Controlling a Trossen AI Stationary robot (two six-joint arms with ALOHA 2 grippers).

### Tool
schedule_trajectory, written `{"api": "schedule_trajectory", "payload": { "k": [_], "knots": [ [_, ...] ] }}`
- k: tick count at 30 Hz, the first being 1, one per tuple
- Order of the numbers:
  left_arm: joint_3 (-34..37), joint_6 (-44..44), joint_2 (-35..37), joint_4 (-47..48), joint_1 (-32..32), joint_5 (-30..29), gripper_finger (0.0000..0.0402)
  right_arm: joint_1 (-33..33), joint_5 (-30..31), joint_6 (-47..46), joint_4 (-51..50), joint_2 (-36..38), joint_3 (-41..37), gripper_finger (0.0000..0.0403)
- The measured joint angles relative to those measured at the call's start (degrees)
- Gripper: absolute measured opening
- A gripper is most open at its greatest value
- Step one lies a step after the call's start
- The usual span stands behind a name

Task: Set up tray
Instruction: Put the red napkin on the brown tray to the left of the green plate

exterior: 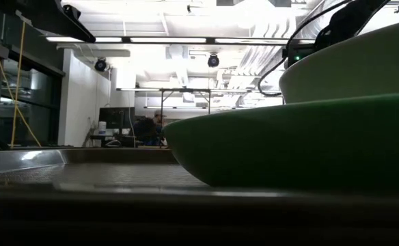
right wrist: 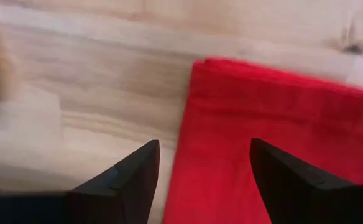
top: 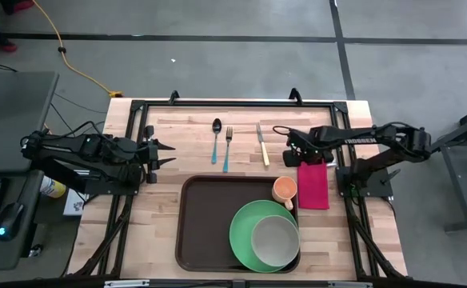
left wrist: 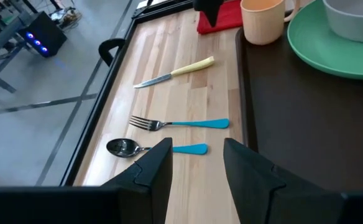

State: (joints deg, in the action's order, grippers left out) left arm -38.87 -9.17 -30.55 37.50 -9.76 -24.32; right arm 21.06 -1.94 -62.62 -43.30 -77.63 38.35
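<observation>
**Dark brown tray on the near middle of the worktop**

The tray [top: 197, 232] is wide and rectangular, with rounded corners and a raised rim. It carries a green plate [top: 245, 232] with a bowl [top: 275, 238], plus a cup [top: 285, 189]. My right claw [right wrist: 203, 168] hangs spread over a red napkin [right wrist: 281, 118]. My left claw [left wrist: 197, 165] waits spread, well apart.
</observation>
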Motion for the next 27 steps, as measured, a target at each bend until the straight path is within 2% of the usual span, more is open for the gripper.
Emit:
{"api": "schedule_trajectory", "payload": {
  "k": [13, 22, 27],
  "knots": [
    [-0.01, 0.47, 0.00, 0.07, 0.00, 0.52, 0.0172, 1.05, -0.51, 2.65, 4.19, -10.50, 0.55, 0.0227],
    [-0.02, 0.50, 0.00, 0.44, 0.00, 0.57, 0.0172, 0.98, 1.66, 0.93, 4.23, -11.23, 0.48, 0.0227],
    [-0.02, 0.57, 0.00, 0.79, 0.00, 0.57, 0.0172, 0.94, 2.43, 0.71, 3.80, -11.27, 0.44, 0.0210]
  ]
}}
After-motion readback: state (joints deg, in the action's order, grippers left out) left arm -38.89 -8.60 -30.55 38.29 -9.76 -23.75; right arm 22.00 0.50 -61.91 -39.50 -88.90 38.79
